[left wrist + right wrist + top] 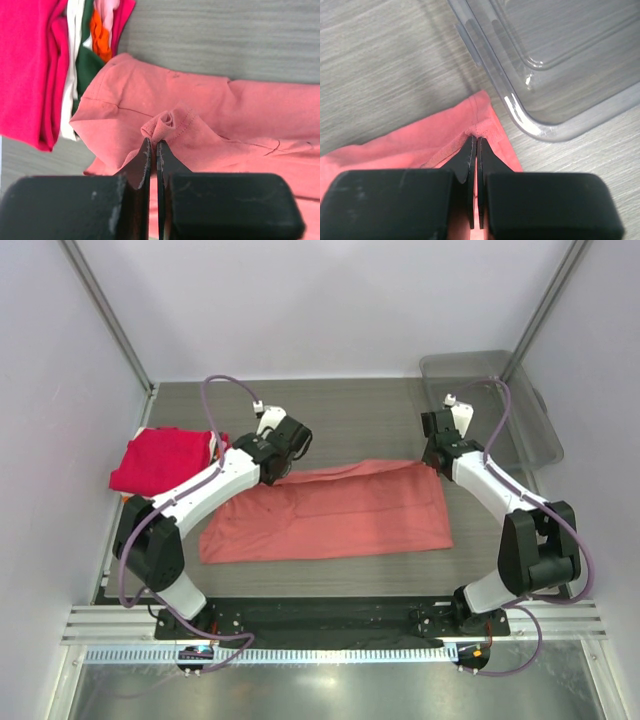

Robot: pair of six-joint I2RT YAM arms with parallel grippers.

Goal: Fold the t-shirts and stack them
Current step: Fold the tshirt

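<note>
A salmon-pink t-shirt (330, 515) lies spread across the middle of the table, folded lengthwise. My left gripper (272, 468) is shut on a bunched fold of its far left edge (165, 125). My right gripper (434, 462) is shut on the hem at its far right corner (482, 131). A stack of folded t-shirts (165, 458) with a magenta-red one on top sits at the left; orange (100, 37) and dark green (87, 67) layers show at its edge in the left wrist view.
A clear grey plastic bin (490, 405) stands at the back right, its corner (540, 127) close beside my right gripper. Metal frame posts rise at the back corners. A black base plate (330, 615) runs along the near edge.
</note>
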